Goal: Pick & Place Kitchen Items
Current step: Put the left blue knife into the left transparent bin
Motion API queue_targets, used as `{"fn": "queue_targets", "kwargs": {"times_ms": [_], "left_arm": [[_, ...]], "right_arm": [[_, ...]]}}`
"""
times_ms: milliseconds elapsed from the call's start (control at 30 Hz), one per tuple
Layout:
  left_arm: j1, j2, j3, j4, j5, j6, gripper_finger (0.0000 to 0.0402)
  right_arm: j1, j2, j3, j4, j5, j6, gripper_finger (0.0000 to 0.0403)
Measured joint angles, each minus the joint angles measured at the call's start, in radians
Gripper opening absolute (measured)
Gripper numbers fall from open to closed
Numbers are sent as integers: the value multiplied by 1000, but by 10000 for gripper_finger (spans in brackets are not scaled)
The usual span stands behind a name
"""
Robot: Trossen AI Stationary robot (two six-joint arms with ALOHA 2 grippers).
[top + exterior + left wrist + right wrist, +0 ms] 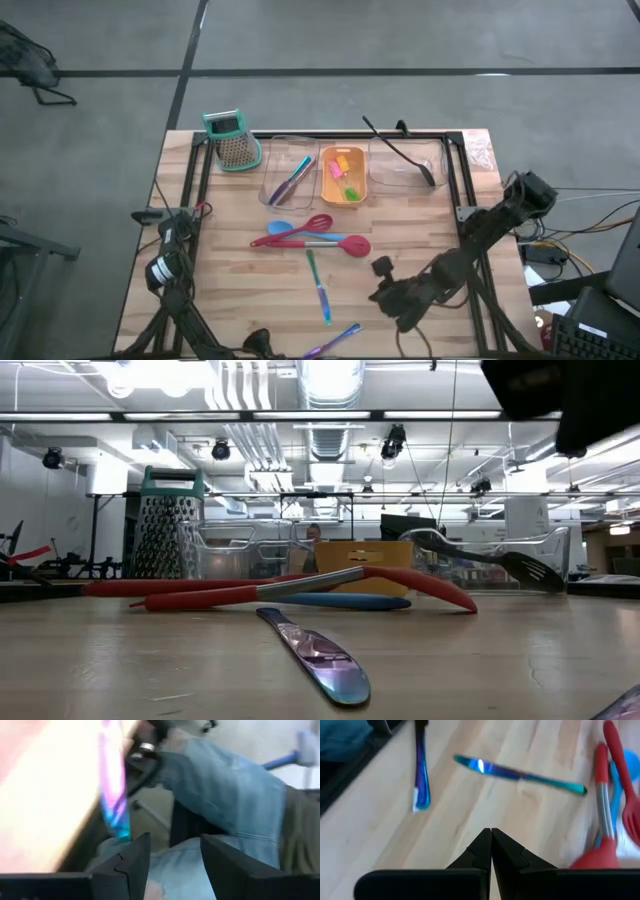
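Note:
A green-blue stick (318,288) lies on the wooden table near its middle, and a purple-blue stick (335,342) lies at the near edge. Red and blue spatulas (310,236) lie crossed farther back. My right gripper (491,845) is shut and hovers right of the green-blue stick (520,772), touching nothing. My left gripper (172,865) is open at the near edge, close to the purple-blue stick (114,785), with nothing between its fingers. Along the far edge, a black spoon (400,150) rests in a clear tray.
Along the far edge stand a teal-topped grater (232,140), a clear tray (290,180) holding sticks, an orange tray (343,176) with small pieces, and another clear tray (410,175). A person in jeans (225,785) stands just beyond the near edge.

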Motion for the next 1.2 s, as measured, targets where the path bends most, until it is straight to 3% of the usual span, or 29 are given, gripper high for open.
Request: {"fn": "queue_targets", "kwargs": {"times_ms": [300,500,667,1200], "left_arm": [[26,0,-37,1,-25,-10,178],[27,2,-63,-21,-26,-11,178],[29,18,-123,69,-12,-15,178],[33,76,-118,85,-28,57,178]], "right_arm": [[-2,-81,-195,147,28,47,8],[-2,-79,-208,155,48,73,8],[-2,-79,-207,162,48,73,8],[-2,-77,-206,191,47,47,9]]}}
